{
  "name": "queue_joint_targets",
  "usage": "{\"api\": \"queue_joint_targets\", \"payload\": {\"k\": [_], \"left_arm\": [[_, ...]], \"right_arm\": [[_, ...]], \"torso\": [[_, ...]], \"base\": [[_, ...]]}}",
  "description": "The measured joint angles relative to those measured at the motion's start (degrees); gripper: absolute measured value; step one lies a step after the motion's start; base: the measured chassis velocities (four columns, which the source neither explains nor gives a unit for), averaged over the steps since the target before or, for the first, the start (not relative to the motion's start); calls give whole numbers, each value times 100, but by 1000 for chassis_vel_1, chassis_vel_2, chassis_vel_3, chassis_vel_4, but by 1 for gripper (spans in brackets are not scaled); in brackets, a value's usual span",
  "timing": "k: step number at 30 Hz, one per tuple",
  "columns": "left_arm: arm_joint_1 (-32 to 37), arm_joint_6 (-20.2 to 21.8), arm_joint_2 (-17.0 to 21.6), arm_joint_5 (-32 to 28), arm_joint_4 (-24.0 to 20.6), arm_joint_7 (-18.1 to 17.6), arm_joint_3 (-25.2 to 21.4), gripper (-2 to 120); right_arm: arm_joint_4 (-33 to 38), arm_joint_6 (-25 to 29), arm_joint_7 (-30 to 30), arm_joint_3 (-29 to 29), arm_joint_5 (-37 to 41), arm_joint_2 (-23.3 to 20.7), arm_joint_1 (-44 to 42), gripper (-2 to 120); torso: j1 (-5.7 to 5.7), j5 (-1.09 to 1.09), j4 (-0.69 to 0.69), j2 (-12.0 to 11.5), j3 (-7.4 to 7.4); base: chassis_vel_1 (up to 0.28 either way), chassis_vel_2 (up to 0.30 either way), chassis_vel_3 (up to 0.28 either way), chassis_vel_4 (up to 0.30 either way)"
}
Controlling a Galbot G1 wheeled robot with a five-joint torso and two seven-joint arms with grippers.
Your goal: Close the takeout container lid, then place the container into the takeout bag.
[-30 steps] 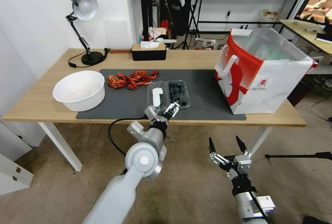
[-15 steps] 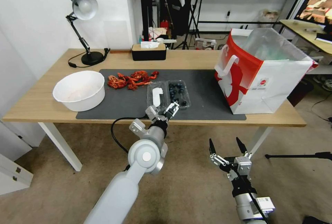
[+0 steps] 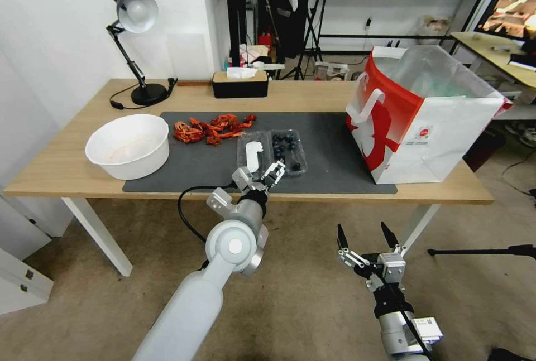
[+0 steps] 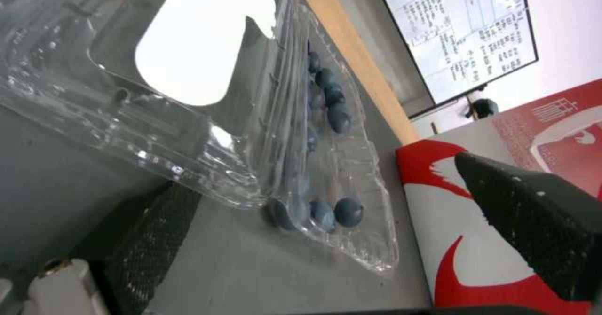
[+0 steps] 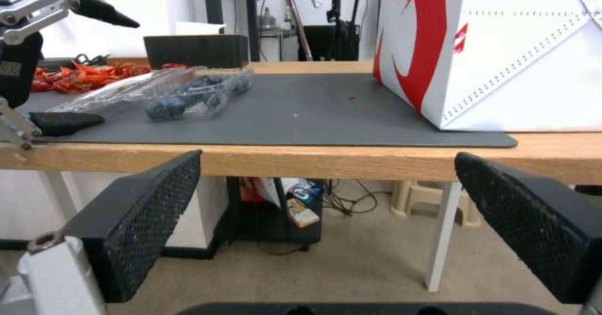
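Head view shows the takeout container lying open and flat on the dark mat, close to the mat's front edge and about midway along the table. Its berry-filled half sits toward the bag, and the lid, with its long white label facing up, is folded out on the bowl side. The left gripper hovers just at the container's near edge, above the mat's front edge, fingers spread apart; in the left wrist view one dark finger lies low beside the lid's clear corner while the other is well off toward the bag. The takeout bag stands upright at the table's right end, mouth open, red side panel and handle facing the container, well apart from it. Left of the container are a heap of red crayfish and a white bowl. The right gripper hangs below and in front of the table's front edge, fingers wide apart and holding nothing.
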Motion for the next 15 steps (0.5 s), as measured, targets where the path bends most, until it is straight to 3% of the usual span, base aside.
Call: {"api": "queue_joint_targets", "payload": {"k": [15], "left_arm": [[22,-194,58,-73,22,187,-134,100]], "right_arm": [[-48,27,2,-39,-77,62,-23,100]], "torso": [[2,0,1,-4,2]], "base": [[0,0,0,0]]}}
